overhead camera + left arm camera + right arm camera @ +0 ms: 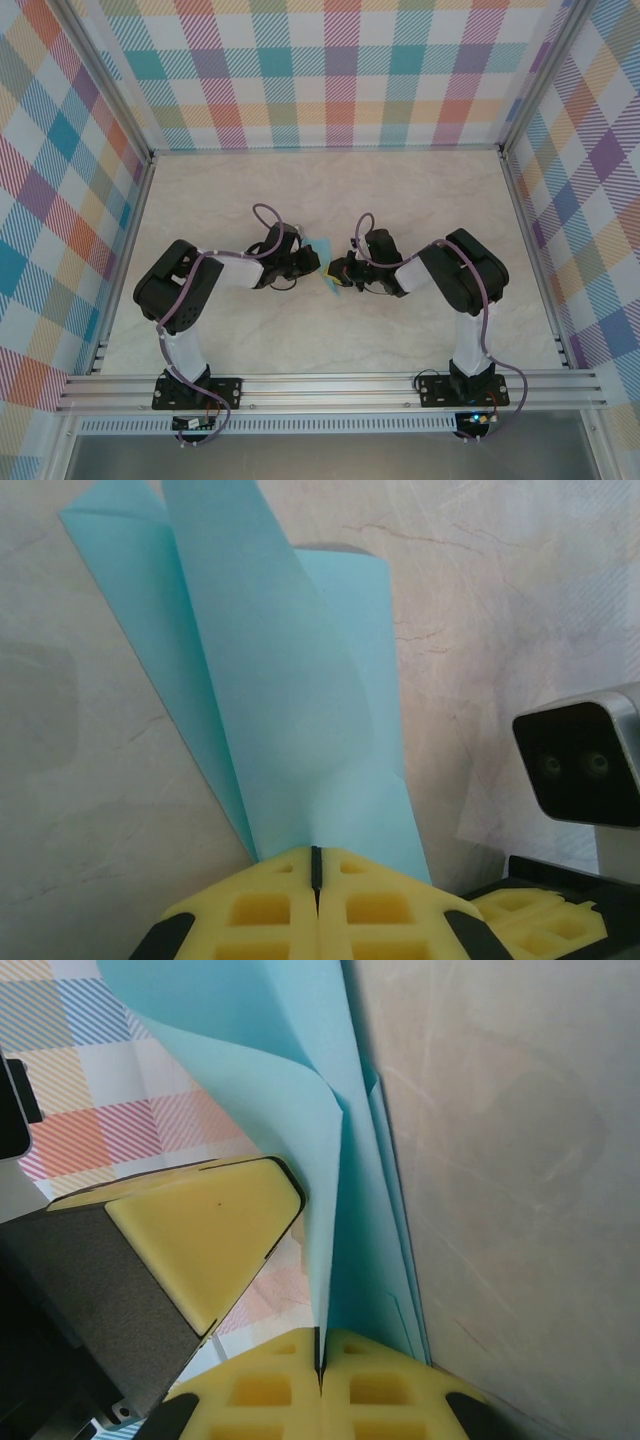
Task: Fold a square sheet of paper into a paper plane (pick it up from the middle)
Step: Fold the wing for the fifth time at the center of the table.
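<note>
Progress looks partial, taken view by view. From above, the square sheet of paper (326,247) is a small cyan patch over the middle of the table (420,200). The left gripper (311,264) and the right gripper (341,272) meet at it from either side. The folds are too small to read here, and whether the sheet touches the table cannot be told.

In the left wrist view, the left gripper's yellow pads are pressed together with the sheet's lower edge pinched between them. The paper rises from the pinch in at least two overlapping layers that curve loosely instead of lying flat. The right arm's wrist camera (585,760) sits just beside it.

In the right wrist view, the right gripper is likewise closed on the paper. Several layers run up from its pads. One bows out toward the left gripper's pad, while the others lie close together along a straight fold.

Judging from this, the sheet is picked up and several folds are already made. A pointed near end and wing-like flaps show, so only the last wing folds or creasing appear to remain
</note>
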